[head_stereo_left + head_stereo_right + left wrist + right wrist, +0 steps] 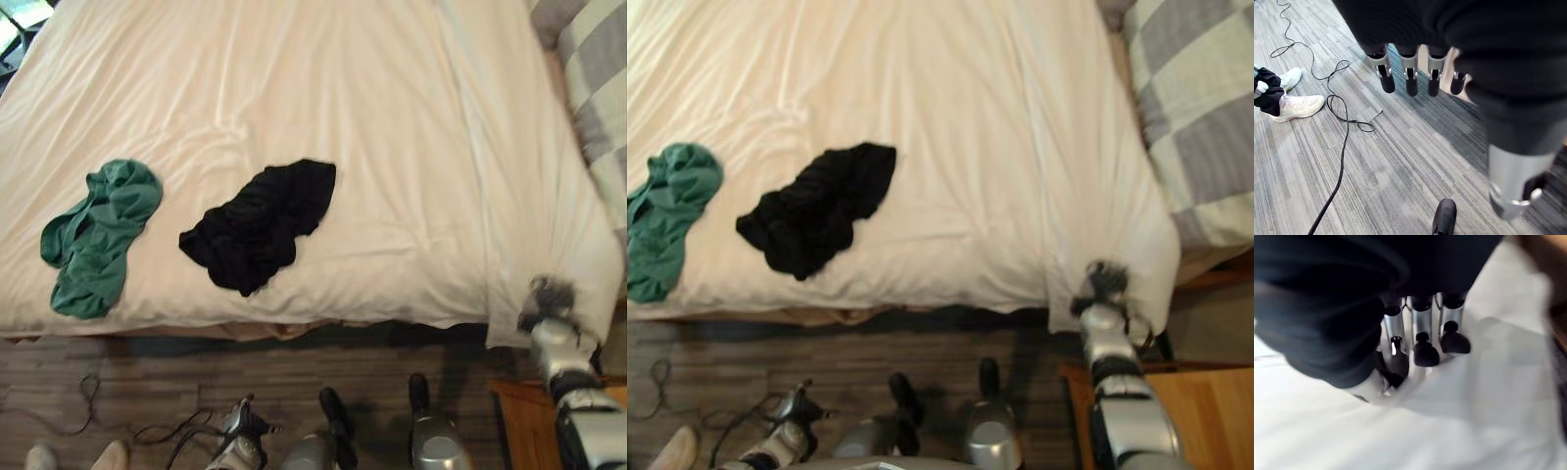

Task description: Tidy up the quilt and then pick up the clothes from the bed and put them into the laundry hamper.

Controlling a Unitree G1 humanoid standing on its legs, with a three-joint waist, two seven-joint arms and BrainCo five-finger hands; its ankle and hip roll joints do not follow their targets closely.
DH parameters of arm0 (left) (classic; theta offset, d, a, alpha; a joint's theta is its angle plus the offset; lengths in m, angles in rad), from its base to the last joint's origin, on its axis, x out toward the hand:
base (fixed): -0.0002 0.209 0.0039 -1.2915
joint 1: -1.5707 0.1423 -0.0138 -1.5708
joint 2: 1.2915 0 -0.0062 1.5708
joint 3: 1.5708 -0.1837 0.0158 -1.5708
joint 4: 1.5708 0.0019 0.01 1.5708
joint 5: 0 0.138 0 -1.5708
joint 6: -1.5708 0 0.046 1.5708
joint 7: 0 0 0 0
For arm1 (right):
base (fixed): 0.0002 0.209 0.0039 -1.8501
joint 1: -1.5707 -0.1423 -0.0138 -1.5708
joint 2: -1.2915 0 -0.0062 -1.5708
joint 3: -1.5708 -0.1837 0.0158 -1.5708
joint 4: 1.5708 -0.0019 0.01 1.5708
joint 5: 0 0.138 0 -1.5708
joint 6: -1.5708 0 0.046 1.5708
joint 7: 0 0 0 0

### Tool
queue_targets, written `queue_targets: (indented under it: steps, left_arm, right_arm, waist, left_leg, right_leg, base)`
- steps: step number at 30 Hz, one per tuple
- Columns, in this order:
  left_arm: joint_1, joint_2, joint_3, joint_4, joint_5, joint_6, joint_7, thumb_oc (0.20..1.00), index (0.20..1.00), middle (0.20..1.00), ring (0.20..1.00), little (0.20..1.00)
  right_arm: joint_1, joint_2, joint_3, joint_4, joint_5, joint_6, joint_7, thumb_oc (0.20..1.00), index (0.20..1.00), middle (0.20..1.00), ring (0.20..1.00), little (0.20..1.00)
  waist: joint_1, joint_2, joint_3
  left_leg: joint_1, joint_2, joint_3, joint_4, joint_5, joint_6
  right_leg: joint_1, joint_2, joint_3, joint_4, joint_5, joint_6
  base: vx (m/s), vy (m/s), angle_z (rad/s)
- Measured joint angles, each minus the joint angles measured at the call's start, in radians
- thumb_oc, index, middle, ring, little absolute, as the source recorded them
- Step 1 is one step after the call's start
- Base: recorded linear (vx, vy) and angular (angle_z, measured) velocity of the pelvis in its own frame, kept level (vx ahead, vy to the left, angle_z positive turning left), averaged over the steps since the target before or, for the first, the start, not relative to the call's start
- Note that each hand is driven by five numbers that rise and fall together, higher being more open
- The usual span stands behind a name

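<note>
Right at the bed's corner, right hand [1104, 286] clenched on the quilt [950, 117], clothes well apart.

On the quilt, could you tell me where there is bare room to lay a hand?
The quilt is bare between the black garment and the checked pillow, and across its far half. The near left is crowded by the green garment; the right hand occupies the near right corner.
</note>
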Motion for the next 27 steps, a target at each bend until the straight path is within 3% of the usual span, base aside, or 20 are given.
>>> queue_targets:
  steps: [2, 4, 5, 6, 8, 9, 10, 15, 16, 17, 18, 19, 21, 22, 24, 25, 26, 27]
  left_arm:
    - [0.004, -0.004, -0.012, -0.002, 0.032, -0.001, -0.004, 1.0, 1.0, 1.0, 1.0, 1.0]
    - [0.005, -0.006, -0.025, -0.019, 0.04, 0.0, -0.01, 1.0, 1.0, 1.0, 1.0, 1.0]
    - [-0.005, -0.006, -0.027, -0.024, 0.053, 0.0, -0.012, 1.0, 1.0, 1.0, 1.0, 1.0]
    - [-0.014, -0.008, -0.028, -0.025, 0.057, -0.001, -0.015, 1.0, 1.0, 1.0, 1.0, 1.0]
    - [-0.05, -0.013, -0.034, -0.054, 0.058, -0.007, -0.021, 1.0, 1.0, 1.0, 1.0, 1.0]
    - [-0.063, -0.021, -0.041, -0.073, 0.059, -0.015, -0.021, 1.0, 1.0, 1.0, 1.0, 1.0]
    - [-0.07, -0.029, -0.048, -0.081, 0.059, -0.015, -0.021, 1.0, 1.0, 1.0, 1.0, 1.0]
    - [-0.093, -0.073, -0.078, -0.069, 0.069, -0.019, -0.035, 1.0, 1.0, 1.0, 1.0, 1.0]
    - [-0.091, -0.082, -0.079, -0.058, 0.07, -0.019, -0.04, 1.0, 1.0, 1.0, 1.0, 1.0]
    - [-0.09, -0.083, -0.078, -0.051, 0.07, -0.018, -0.04, 1.0, 1.0, 1.0, 1.0, 1.0]
    - [-0.082, -0.079, -0.074, -0.038, 0.071, -0.012, -0.043, 1.0, 1.0, 1.0, 1.0, 1.0]
    - [-0.08, -0.077, -0.082, -0.028, 0.072, -0.013, -0.042, 1.0, 1.0, 1.0, 1.0, 1.0]
    - [-0.076, -0.081, -0.079, -0.01, 0.073, -0.013, -0.044, 1.0, 1.0, 1.0, 1.0, 1.0]
    - [-0.074, -0.083, -0.079, -0.016, 0.073, -0.014, -0.046, 1.0, 1.0, 1.0, 1.0, 1.0]
    - [-0.09, -0.087, -0.074, -0.023, 0.072, -0.014, -0.053, 1.0, 1.0, 1.0, 1.0, 1.0]
    - [-0.092, -0.091, -0.082, -0.026, 0.073, -0.014, -0.056, 1.0, 1.0, 1.0, 1.0, 1.0]
    - [-0.092, -0.094, -0.098, -0.025, 0.075, -0.014, -0.065, 1.0, 1.0, 1.0, 1.0, 1.0]
    - [-0.084, -0.082, -0.097, -0.02, 0.088, -0.013, -0.072, 1.0, 1.0, 1.0, 1.0, 1.0]
  right_arm:
    - [0.175, 0.088, 0.141, 0.169, -0.104, 0.13, 0.086, 0.2, 0.2, 0.2, 0.2, 0.2]
    - [0.28, 0.153, 0.155, 0.255, -0.129, 0.198, 0.118, 0.2, 0.2, 0.2, 0.2, 0.2]
    - [0.337, 0.175, 0.154, 0.274, -0.128, 0.227, 0.123, 0.721, 0.721, 0.721, 0.721, 0.721]
    - [0.373, 0.178, 0.155, 0.272, -0.128, 0.243, 0.124, 1.0, 1.0, 1.0, 1.0, 1.0]
    - [0.375, 0.154, 0.188, 0.242, -0.129, 0.256, 0.116, 1.0, 1.0, 1.0, 1.0, 1.0]
    - [0.354, 0.13, 0.198, 0.209, -0.131, 0.254, 0.109, 1.0, 1.0, 1.0, 1.0, 1.0]
    - [0.327, 0.113, 0.21, 0.19, -0.134, 0.249, 0.105, 1.0, 1.0, 1.0, 1.0, 1.0]
    - [0.146, 0.033, 0.274, 0.048, -0.196, 0.211, 0.081, 1.0, 1.0, 1.0, 1.0, 1.0]
    - [0.126, 0.026, 0.272, 0.026, -0.196, 0.199, 0.072, 1.0, 1.0, 1.0, 1.0, 1.0]
    - [0.115, 0.034, 0.273, 0.023, -0.196, 0.194, 0.07, 1.0, 1.0, 1.0, 1.0, 1.0]
    - [0.096, 0.05, 0.269, 0.028, -0.196, 0.194, 0.072, 1.0, 1.0, 1.0, 1.0, 1.0]
    - [0.099, 0.061, 0.263, 0.032, -0.196, 0.19, 0.074, 1.0, 1.0, 1.0, 1.0, 1.0]
    - [0.108, 0.088, 0.26, 0.084, -0.196, 0.197, 0.09, 1.0, 1.0, 1.0, 1.0, 1.0]
    - [0.131, 0.092, 0.249, 0.108, -0.196, 0.198, 0.102, 1.0, 1.0, 1.0, 1.0, 1.0]
    - [0.187, 0.099, 0.192, 0.149, -0.182, 0.205, 0.129, 1.0, 1.0, 1.0, 1.0, 1.0]
    - [0.218, 0.099, 0.175, 0.168, -0.164, 0.211, 0.138, 1.0, 1.0, 1.0, 1.0, 1.0]
    - [0.255, 0.09, 0.153, 0.194, -0.158, 0.217, 0.146, 1.0, 1.0, 1.0, 1.0, 1.0]
    - [0.285, 0.105, 0.131, 0.214, -0.152, 0.223, 0.151, 1.0, 1.0, 1.0, 1.0, 1.0]
  waist:
    - [0.005, -0.01, -0.005]
    - [-0.006, -0.003, -0.004]
    - [-0.026, -0.002, -0.003]
    - [-0.046, -0.001, -0.004]
    - [-0.055, 0.0, -0.004]
    - [-0.055, 0.01, -0.009]
    - [-0.053, 0.022, -0.016]
    - [0.005, 0.024, -0.04]
    - [0.021, 0.021, -0.045]
    - [0.03, -0.004, -0.037]
    - [0.042, -0.036, -0.045]
    - [0.045, -0.063, -0.04]
    - [0.048, -0.078, -0.042]
    - [0.048, -0.078, -0.046]
    - [0.024, -0.055, -0.062]
    - [0.027, -0.061, -0.066]
    - [0.017, -0.036, -0.089]
    - [0.013, -0.071, -0.098]
  left_leg:
    - [0.029, 0.003, 0.026, 0.0, 0.0, 0.001]
    - [0.043, 0.002, 0.025, 0.0, 0.0, 0.001]
    - [0.053, 0.003, 0.025, 0.0, 0.0, 0.001]
    - [0.06, 0.005, 0.025, -0.001, -0.001, 0.001]
    - [0.071, 0.013, 0.019, -0.004, -0.009, -0.009]
    - [0.074, 0.029, 0.016, -0.007, -0.037, -0.026]
    - [0.072, 0.044, 0.014, -0.007, -0.072, -0.019]
    - [0.02, 0.044, -0.012, 0.007, -0.076, -0.026]
    - [0.005, 0.045, -0.005, 0.022, -0.091, -0.038]
    - [0.005, 0.043, 0.006, 0.031, -0.091, -0.039]
    - [0.012, 0.06, 0.052, 0.036, -0.088, -0.035]
    - [0.019, 0.089, 0.04, 0.04, -0.083, -0.071]
    - [0.054, 0.204, 0.036, 0.046, -0.076, -0.109]
    - [0.059, 0.25, 0.028, 0.046, -0.076, -0.116]
    - [0.047, 0.287, 0.025, 0.042, -0.067, -0.139]
    - [0.045, 0.285, 0.021, 0.033, -0.067, -0.14]
    - [0.042, 0.259, 0.021, 0.03, -0.069, -0.122]
    - [0.051, 0.203, -0.004, 0.022, 0.017, -0.16]
  right_leg:
    - [0.026, 0.004, 0.015, 0.001, -0.001, -0.002]
    - [0.032, 0.003, 0.029, 0.001, -0.002, -0.003]
    - [0.036, 0.003, 0.038, 0.001, -0.002, -0.003]
    - [0.038, 0.004, 0.047, 0.0, -0.001, -0.002]
    - [0.041, 0.01, 0.061, 0.0, -0.002, 0.009]
    - [0.045, 0.026, 0.06, 0.0, 0.001, 0.013]
    - [0.044, 0.041, 0.06, -0.001, 0.003, 0.013]
    - [0.011, 0.041, 0.062, 0.001, 0.011, 0.006]
    - [0.004, 0.027, 0.043, 0.0, 0.025, -0.013]
    - [0.0, 0.003, 0.029, -0.006, 0.04, -0.035]
    - [0.001, -0.038, 0.024, 0.001, 0.043, -0.034]
    - [0.007, -0.054, 0.015, 0.001, 0.053, -0.024]
    - [0.033, -0.071, -0.016, 0.001, 0.052, -0.015]
    - [0.041, -0.082, -0.039, 0.001, 0.049, 0.002]
    - [0.074, -0.104, -0.116, 0.001, 0.04, 0.048]
    - [0.076, -0.116, -0.128, 0.001, 0.046, 0.071]
    - [0.086, -0.131, -0.144, 0.002, 0.044, 0.107]
    - [0.08, -0.192, -0.14, 0.026, 0.056, 0.138]
  base:
    - [0.02, -0.007, -0.23]
    - [-0.01, -0.003, -0.32]
    - [-0.04, -0.014, -0.31]
    - [-0.04, -0.014, -0.3]
    - [-0.05, -0.026, -0.2]
    - [-0.05, -0.025, -0.09]
    - [-0.04, -0.003, -0.05]
    - [-0.09, 0.099, 0.17]
    - [-0.09, 0.251, 0.45]
    - [-0.08, 0.384, 0.53]
    - [-0.03, 0.197, 0.42]
    - [-0.05, 0.333, 0.42]
    - [-0.02, 0.439, 0.47]
    - [0.01, 0.444, 0.56]
    - [0.03, 0.421, 0.94]
    - [0.05, 0.528, 0.94]
    - [0.03, 0.396, 0.41]
    - [0.02, 0.529, 0.41]
